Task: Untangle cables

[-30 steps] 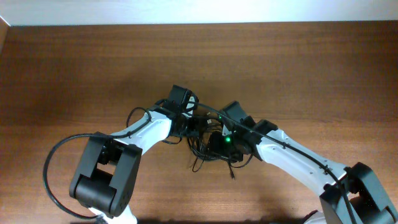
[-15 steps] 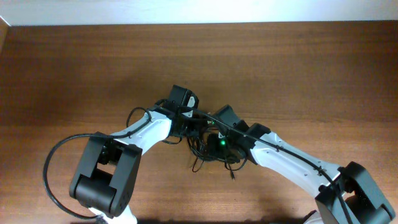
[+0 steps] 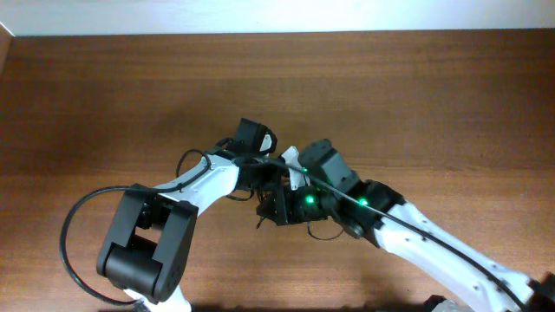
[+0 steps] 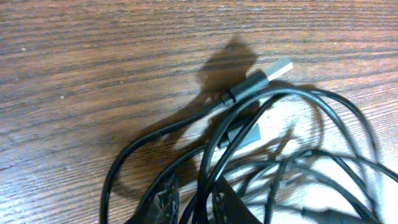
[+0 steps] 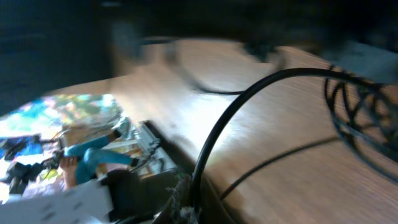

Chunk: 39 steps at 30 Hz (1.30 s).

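overhead | my left gripper (image 3: 263, 173) and right gripper (image 3: 282, 201) meet mid-table (image 3: 130, 104), directly over the tangled cables (image 3: 263, 211) || left wrist | my jaws are narrow, pinching strands at my fingertips (image 4: 160, 200); the cables (image 4: 247, 86) fan out right, USB plug (image 4: 280, 66) beyond || right wrist | blurred; one cord (image 5: 230, 115) arcs up from my jaws, whose grip I cannot tell

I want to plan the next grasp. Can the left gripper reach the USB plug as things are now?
Probably yes. The USB plug shows uncovered ahead of the left gripper, nothing over it; but cables run between its fingers, so it may need to release them first.
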Each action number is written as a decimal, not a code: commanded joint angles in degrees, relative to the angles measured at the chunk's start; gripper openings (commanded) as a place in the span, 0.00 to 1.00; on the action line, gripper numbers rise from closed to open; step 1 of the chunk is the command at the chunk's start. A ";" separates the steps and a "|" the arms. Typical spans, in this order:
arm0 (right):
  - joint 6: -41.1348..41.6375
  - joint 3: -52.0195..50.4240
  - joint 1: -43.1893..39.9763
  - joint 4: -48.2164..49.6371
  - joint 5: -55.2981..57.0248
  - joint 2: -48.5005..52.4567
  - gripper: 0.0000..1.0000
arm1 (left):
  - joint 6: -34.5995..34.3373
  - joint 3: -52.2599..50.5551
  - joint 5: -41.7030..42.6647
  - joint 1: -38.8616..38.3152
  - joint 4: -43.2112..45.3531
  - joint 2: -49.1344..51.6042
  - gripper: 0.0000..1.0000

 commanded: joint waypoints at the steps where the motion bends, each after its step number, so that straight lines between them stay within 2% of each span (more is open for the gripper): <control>1: -1.97 0.94 0.04 -1.27 -6.27 -1.70 0.04 | 0.46 -1.03 -1.53 -0.13 -0.37 0.74 0.20; 4: -2.36 0.83 0.09 -5.20 -6.34 -1.70 0.04 | 0.48 -1.03 -1.73 -0.13 -0.37 0.74 0.20; 7: -10.99 0.85 0.04 -1.97 -4.74 -1.70 0.05 | 0.46 -1.03 -2.01 -0.13 -0.37 0.74 0.20; 9: -13.51 0.74 0.04 -2.34 8.68 -1.68 0.04 | 0.46 -1.03 -2.16 -0.11 -0.31 0.74 0.20; 10: -13.53 0.74 0.04 -2.01 11.80 -1.68 0.04 | 0.46 -1.03 -2.19 -0.13 -0.35 0.74 0.20; 12: -17.05 0.74 0.04 1.07 9.40 -1.73 0.04 | 0.48 -1.03 -2.21 -0.13 -0.37 0.74 0.20; 14: -18.91 0.76 0.04 5.49 2.19 -1.70 0.04 | 0.46 -1.03 -2.99 -0.13 -0.35 0.74 0.20; 16: -18.86 0.74 0.04 3.87 -5.25 -1.70 0.06 | 0.46 -1.03 -2.99 -0.13 -0.37 0.74 0.20; 18: -18.84 0.74 0.07 -2.21 -7.58 -1.70 0.15 | 0.46 -1.03 -2.99 -0.13 -0.35 0.74 0.20; 19: -18.86 0.74 0.07 -5.18 -7.63 -1.70 0.16 | 0.46 -1.03 -2.97 -0.13 -0.35 0.74 0.20; 21: -18.88 0.74 0.11 -10.10 -7.63 -1.70 0.04 | 0.46 -1.03 -2.99 -0.13 -0.33 0.74 0.20; 23: -18.91 0.66 0.09 -12.41 -7.39 -1.70 0.04 | 0.46 -1.03 -2.99 -0.13 -0.33 0.74 0.21; 24: -18.88 0.57 0.09 -12.72 -6.51 -1.70 0.13 | 0.46 -1.03 -3.02 -0.13 -0.33 0.74 0.21; 26: -18.84 0.46 0.09 -13.94 0.66 -1.64 0.18 | 0.46 -1.03 -3.02 -0.13 -0.31 0.74 0.21; 30: -11.98 0.46 0.02 -17.42 16.70 0.92 0.22 | 0.46 -1.03 -3.02 -0.13 -0.35 0.74 0.19; 31: -10.27 0.46 0.02 -18.36 20.06 2.23 0.26 | 0.46 -1.03 -3.02 -0.13 -0.33 0.74 0.12; 32: -9.73 0.46 0.02 -18.32 21.16 4.15 0.29 | 0.46 -1.03 -3.02 -0.13 -0.33 0.74 0.00; 36: -6.62 0.46 -0.02 -17.49 23.41 12.22 0.30 | 0.83 -0.85 -2.49 -0.11 -0.37 0.63 0.00; 39: -3.76 0.46 -1.29 -16.48 25.20 17.38 0.32 | 5.53 1.66 0.44 1.27 -2.91 -1.55 0.00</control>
